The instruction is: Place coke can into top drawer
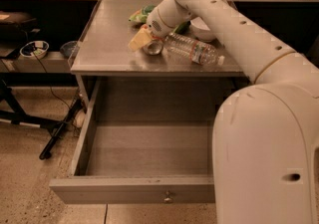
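One step done: top drawer (134, 190) open | coke can (153, 47) on table (104, 44), midway between left and right edges, beside bottle (192, 50) | gripper (142, 39) at can, we cannot tell its hold | we judge lift and drop remain

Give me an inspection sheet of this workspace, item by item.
Surface: grey metal tabletop, items grouped from its middle to its front right.
Job's things: small metal coke can on the tabletop, only its silver end showing; wide grey top drawer pulled open, nothing seen inside.
Clutter: clear plastic water bottle lying on its side; green snack bag; white bowl.
Grippers: two-finger gripper down at the can.
Cables: thin black cable left of the table.
Surroundings: speckled floor.
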{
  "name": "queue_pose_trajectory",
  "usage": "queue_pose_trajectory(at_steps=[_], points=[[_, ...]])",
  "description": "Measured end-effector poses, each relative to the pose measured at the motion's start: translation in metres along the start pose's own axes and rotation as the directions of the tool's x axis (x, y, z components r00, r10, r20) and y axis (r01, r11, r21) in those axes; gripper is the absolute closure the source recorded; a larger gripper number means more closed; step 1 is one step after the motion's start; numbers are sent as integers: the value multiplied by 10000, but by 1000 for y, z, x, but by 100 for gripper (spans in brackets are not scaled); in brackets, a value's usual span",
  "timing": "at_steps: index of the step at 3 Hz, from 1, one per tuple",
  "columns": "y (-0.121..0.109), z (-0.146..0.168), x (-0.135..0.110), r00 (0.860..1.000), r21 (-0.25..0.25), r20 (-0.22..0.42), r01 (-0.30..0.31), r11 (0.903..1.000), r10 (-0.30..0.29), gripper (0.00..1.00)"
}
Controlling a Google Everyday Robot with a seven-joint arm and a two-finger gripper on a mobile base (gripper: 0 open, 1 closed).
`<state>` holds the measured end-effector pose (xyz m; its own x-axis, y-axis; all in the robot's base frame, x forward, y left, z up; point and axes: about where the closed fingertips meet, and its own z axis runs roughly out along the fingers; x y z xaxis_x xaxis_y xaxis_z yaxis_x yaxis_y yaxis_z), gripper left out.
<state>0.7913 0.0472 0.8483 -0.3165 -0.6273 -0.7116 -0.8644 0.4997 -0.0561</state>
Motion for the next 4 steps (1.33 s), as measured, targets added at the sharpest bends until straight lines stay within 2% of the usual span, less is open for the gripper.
queue_pose_trajectory(at_steps=[1,2,3,4], points=[[0,0,0,10000,-1,0,0,10000,0,71],[0,0,0,10000,-1,-1,0,10000,0,94],[0,0,0,10000,-2,-1,0,10000,0,100],[0,0,0,10000,-2,-1,0,10000,0,100]])
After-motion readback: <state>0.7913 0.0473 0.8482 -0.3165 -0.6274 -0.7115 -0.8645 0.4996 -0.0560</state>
